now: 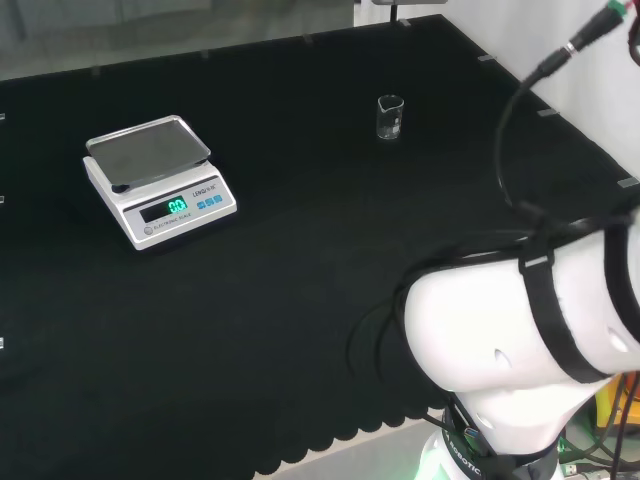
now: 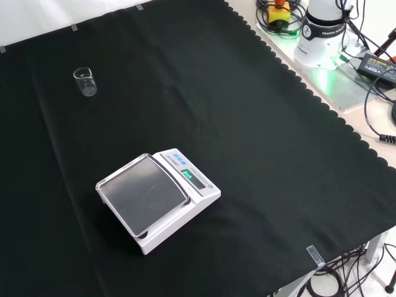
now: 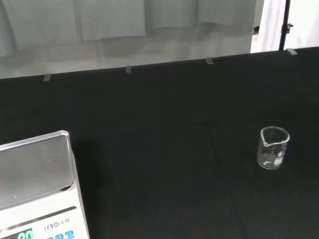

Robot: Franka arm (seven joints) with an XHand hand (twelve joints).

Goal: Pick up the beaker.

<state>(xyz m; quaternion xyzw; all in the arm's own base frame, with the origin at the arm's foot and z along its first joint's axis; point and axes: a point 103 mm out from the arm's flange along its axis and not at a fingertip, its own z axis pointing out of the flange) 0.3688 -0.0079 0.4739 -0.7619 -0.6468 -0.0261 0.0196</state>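
A small clear glass beaker (image 1: 390, 118) stands upright and alone on the black cloth, far back and right of centre in the head view. The front view has the beaker (image 2: 85, 81) near the upper left. From the wrist camera the beaker (image 3: 272, 148) looks empty, with its spout turned toward the scale. Nothing touches it.
A white digital scale (image 1: 160, 180) with a steel pan and a lit green display sits on the cloth left of the beaker in the head view; it is also seen as the scale (image 2: 158, 198) and the scale (image 3: 35, 191). The arm's white links (image 1: 530, 340) fill the lower right of the head view.
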